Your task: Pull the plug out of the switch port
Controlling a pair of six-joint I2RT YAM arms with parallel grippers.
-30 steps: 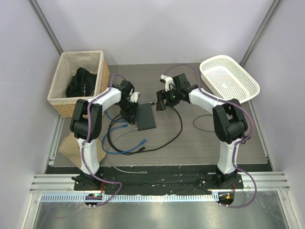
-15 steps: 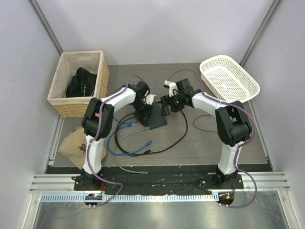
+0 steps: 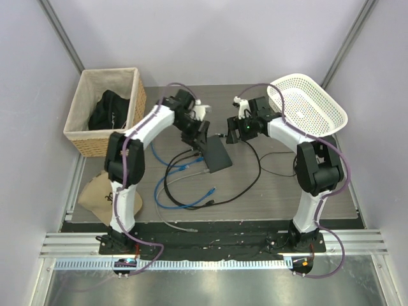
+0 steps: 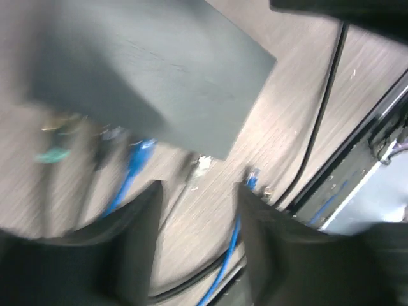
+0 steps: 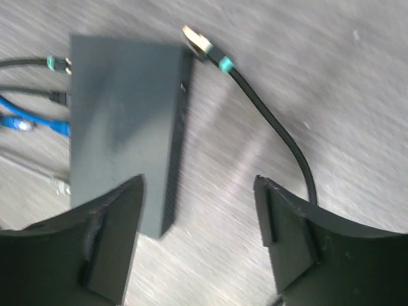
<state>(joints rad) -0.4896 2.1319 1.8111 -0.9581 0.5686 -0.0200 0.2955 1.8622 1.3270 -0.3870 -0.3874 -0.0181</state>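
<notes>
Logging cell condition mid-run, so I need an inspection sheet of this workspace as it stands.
Surface: table, dark wood grain.
Job's things: black switch; teal-banded plug lies free beside its corner, gold tip exposed.
Clutter: tan cap at the table's left edge.
Grippers: left gripper and right gripper both open, empty, near the switch.
Cables: blue cable and black ones plugged along the switch's other edge; loose loops across the table.
Surroundings: wicker basket holding black cloth; white basket empty.
</notes>
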